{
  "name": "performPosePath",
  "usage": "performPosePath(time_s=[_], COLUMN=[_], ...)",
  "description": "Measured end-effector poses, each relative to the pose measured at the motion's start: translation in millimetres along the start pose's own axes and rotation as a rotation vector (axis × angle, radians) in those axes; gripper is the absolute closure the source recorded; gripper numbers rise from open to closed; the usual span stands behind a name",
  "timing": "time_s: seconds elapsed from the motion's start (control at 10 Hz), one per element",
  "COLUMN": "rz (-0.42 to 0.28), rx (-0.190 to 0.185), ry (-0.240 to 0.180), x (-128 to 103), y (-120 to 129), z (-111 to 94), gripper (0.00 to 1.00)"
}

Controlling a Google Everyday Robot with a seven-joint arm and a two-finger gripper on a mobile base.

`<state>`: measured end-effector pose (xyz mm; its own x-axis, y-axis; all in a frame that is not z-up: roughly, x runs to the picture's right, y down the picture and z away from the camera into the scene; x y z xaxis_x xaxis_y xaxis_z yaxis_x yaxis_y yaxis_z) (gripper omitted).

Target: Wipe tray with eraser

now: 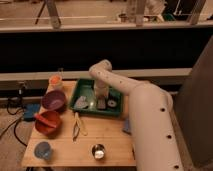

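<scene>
Lying long axis left-to-right — green tray [88, 93], gripper [101, 98] down inside it (grip state unclear)

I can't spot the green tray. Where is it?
In the camera view, the green tray sits at the back of the table, right of the purple bowl, with the gripper down in its middle.

Green tray [86, 90] — white jaws over it (purple bowl [53, 100], red bowl [48, 122]).
</scene>
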<state>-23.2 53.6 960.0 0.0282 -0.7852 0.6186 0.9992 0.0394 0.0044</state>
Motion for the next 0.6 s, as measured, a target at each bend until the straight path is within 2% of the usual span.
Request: performPosePath(time_s=[0.2, 0.6], rz=[-0.007, -0.074], rx=[0.007, 0.02], ry=[0.012, 0.039], x=[10.0, 19.7], y=[-12.9, -71.4], z=[-4.6, -10.4], gripper=[1.0, 1.0])
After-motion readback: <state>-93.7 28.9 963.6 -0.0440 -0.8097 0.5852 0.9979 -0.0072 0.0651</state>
